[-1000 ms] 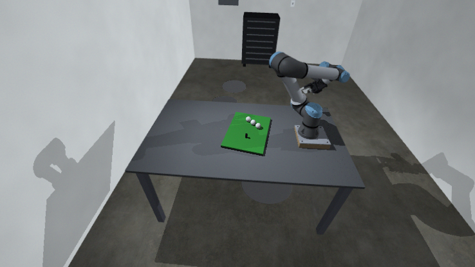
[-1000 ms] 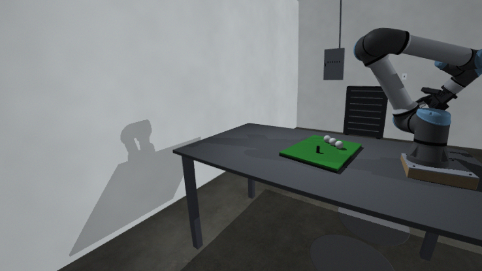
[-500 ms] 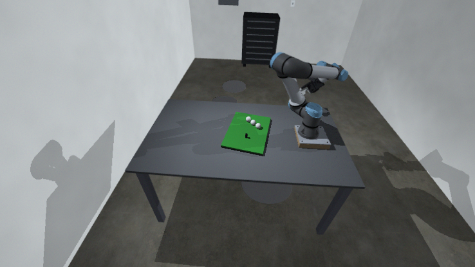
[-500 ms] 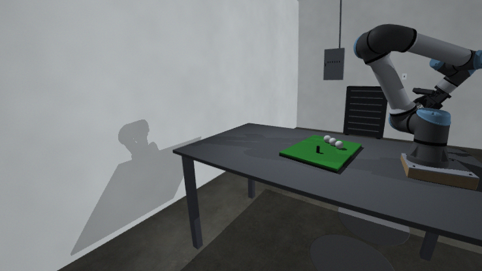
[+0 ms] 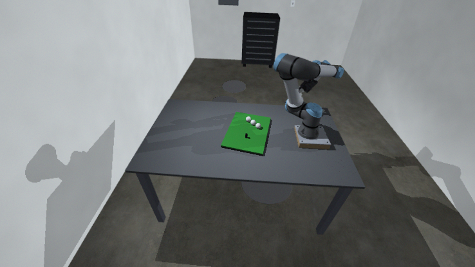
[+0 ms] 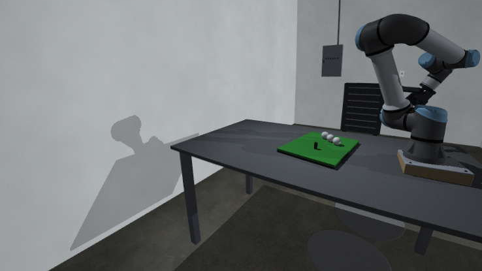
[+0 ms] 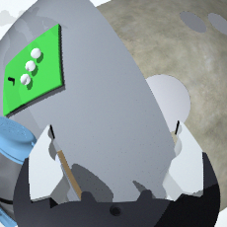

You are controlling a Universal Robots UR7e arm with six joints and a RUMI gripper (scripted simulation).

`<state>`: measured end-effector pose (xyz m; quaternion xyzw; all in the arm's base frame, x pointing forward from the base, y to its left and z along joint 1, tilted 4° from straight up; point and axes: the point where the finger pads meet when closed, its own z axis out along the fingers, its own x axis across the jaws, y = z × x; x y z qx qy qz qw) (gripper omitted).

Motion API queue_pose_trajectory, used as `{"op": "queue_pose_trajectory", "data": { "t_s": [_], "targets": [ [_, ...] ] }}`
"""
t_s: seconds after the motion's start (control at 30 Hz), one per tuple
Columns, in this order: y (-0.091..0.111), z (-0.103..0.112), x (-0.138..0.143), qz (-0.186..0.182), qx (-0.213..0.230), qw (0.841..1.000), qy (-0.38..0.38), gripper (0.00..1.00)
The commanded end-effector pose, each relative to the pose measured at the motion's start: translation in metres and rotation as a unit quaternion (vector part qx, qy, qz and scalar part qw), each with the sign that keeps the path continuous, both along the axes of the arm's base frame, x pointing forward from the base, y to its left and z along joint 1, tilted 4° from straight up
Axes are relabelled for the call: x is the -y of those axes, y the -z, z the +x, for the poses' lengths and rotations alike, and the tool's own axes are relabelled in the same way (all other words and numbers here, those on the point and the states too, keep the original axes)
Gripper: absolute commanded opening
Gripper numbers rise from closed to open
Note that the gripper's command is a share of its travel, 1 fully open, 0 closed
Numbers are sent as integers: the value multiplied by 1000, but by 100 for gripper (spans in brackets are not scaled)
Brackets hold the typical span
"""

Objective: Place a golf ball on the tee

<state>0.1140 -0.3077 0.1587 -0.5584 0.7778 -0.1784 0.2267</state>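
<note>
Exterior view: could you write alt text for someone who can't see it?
Three white golf balls sit in a row on a green mat behind a small black tee. The robot arm is folded, its open gripper holding nothing.

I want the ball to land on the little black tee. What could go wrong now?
1. The three golf balls lie in a tight row on the green mat. The wide-open jaws of the gripper might bump a neighbor and send it rolling.
2. The rubber tee is small and thin, so a ball set slightly off-center would probably roll off.
3. The gripper is far back near the arm's base, so the long reach must be aimed well.
</note>
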Motion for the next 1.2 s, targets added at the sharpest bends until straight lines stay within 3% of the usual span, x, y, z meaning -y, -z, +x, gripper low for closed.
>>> {"op": "queue_pose_trajectory", "data": {
  "t_s": [0.0, 0.17, 0.33, 0.4, 0.5, 0.7, 0.9, 0.97, 1.17],
  "targets": [
    [3, 18, -7, -12, -18, 997, -73, 100],
    [8, 40, -18, -31, -38, 985, -167, 100],
    [13, 63, -30, -53, -56, 961, -266, 100],
    [13, 63, -30, -53, -56, 961, -266, 100],
    [16, 77, -38, -68, -67, 940, -327, 100],
    [22, 106, -55, -98, -84, 886, -446, 100],
    [27, 135, -75, -129, -97, 814, -558, 100],
    [27, 135, -75, -129, -97, 814, -558, 100],
    [31, 165, -96, -161, -106, 729, -657, 100]
  ]
}}
